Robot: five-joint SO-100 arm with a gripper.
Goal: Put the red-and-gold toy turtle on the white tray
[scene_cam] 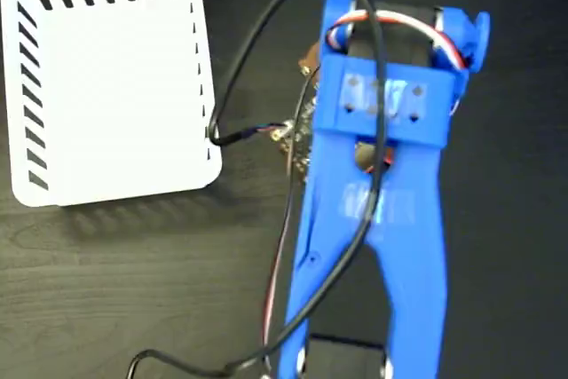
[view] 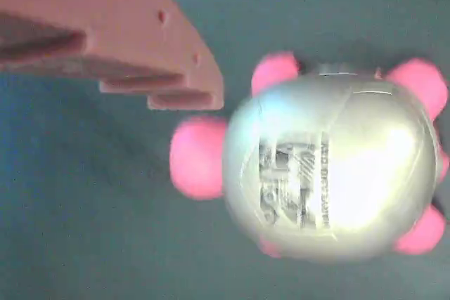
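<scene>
The toy turtle [view: 330,173] fills the right of the wrist view. It lies on the dark table, its shiny domed shell showing a black printed mark, with its head and legs sticking out around the shell. One finger [view: 140,47] of my gripper hangs at the upper left, just clear of the turtle; the other finger is out of frame. Nothing is gripped. In the fixed view my blue arm [scene_cam: 373,219] reaches up the right half and covers the turtle and the fingers. The white tray [scene_cam: 106,86] with slanted slots lies at the upper left, with nothing on it.
A black cable [scene_cam: 293,6] loops from the arm toward the tray's right edge [scene_cam: 211,130]. Dark wood-grain table [scene_cam: 133,290] surrounds everything.
</scene>
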